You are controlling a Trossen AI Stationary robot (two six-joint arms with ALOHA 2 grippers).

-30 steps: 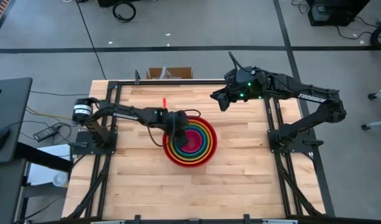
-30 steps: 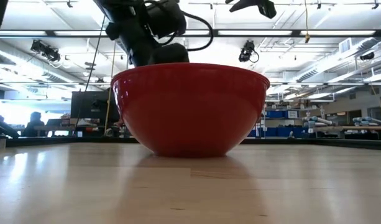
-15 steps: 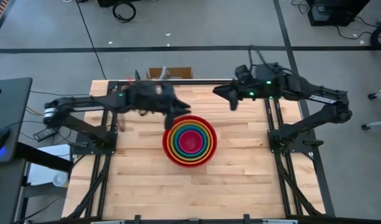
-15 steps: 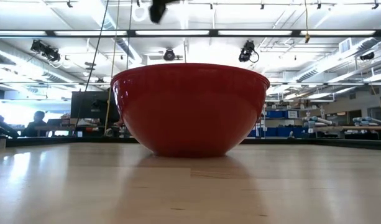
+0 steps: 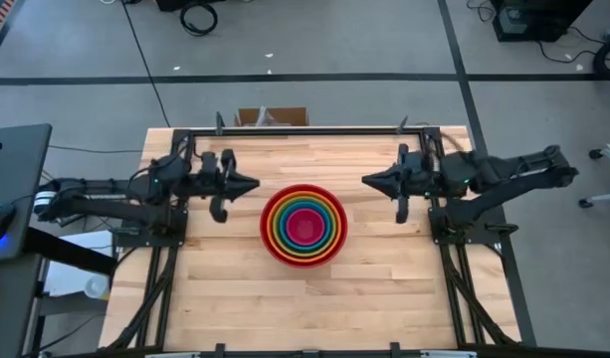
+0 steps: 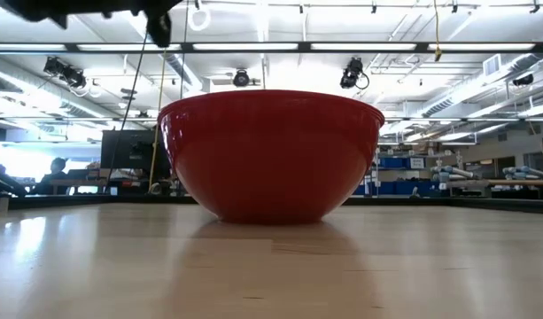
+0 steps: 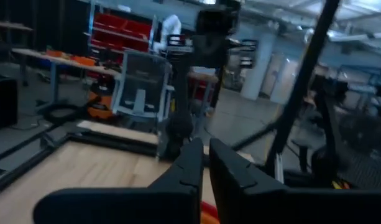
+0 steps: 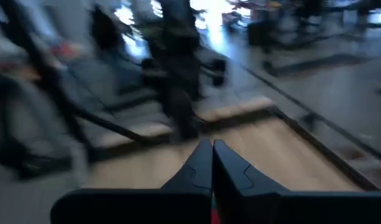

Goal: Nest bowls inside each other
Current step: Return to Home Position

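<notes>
The bowls (image 5: 304, 225) sit nested at the table's middle: red outermost, then orange, yellow, green and blue, with pink at the centre. In the low view only the red bowl (image 6: 271, 155) shows, resting on its base on the wood. My left gripper (image 5: 255, 183) hangs left of the bowls, pointing level toward them, shut and empty; its fingers meet in the left wrist view (image 7: 206, 148). My right gripper (image 5: 366, 180) hangs right of the bowls, also level, shut and empty (image 8: 212, 145).
The wooden table (image 5: 225, 288) is framed by black rails (image 5: 305, 131). A cardboard box (image 5: 272, 116) stands just beyond the far edge. The left arm (image 6: 85, 9) shows in the top left corner of the low view, up and left of the red bowl.
My left gripper has risen out of the nested bowls, drawn back toward the table's left edge and tipped from pointing down to level. My right gripper has drawn back toward the right edge, come a little nearer and shut. The bowls have stayed where they were.
</notes>
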